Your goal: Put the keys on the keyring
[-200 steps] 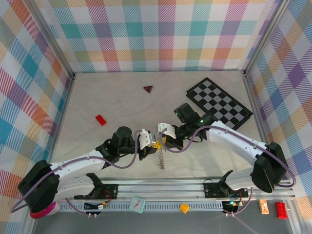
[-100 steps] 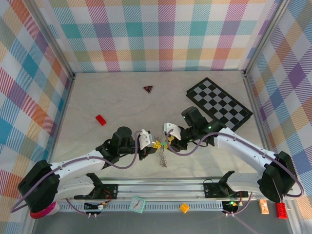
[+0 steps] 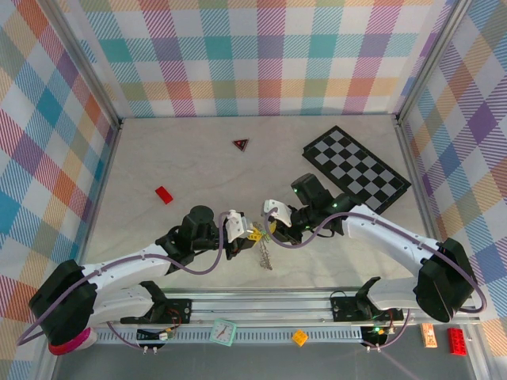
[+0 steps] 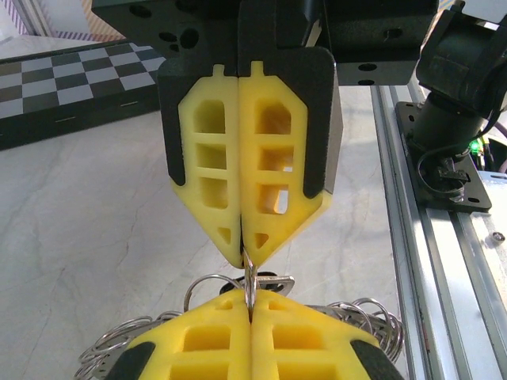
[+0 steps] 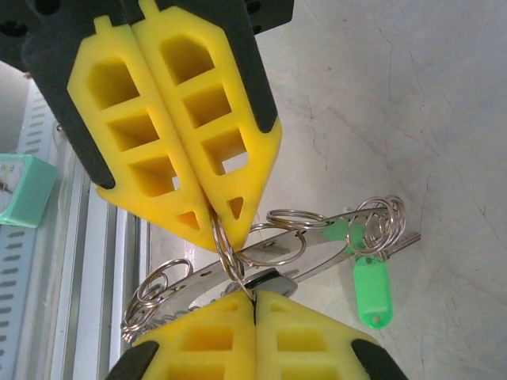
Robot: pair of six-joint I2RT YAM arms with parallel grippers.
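Centrally, near the front edge of the table (image 3: 182, 158), the left gripper (image 3: 242, 235) and the right gripper (image 3: 273, 225) are met tip to tip. Both pairs of yellow fingers (image 4: 277, 174) are pressed together. A thin wire loop, the keyring (image 5: 224, 247), is pinched by each and spans the short gap between them. Below it, the keys (image 3: 263, 255) are hung in a tangle with several small split rings (image 5: 380, 218) and a green tag (image 5: 371, 286). Whether the tangle rests on the table cannot be told.

The step in hand is judged to be parting the ring's coils. One grip is best held firm while the other is eased sideways only slightly, so that the wire is neither slipped from the pads nor bent out of shape.

No brand, label or writing can be read, and the green tag appears blank.
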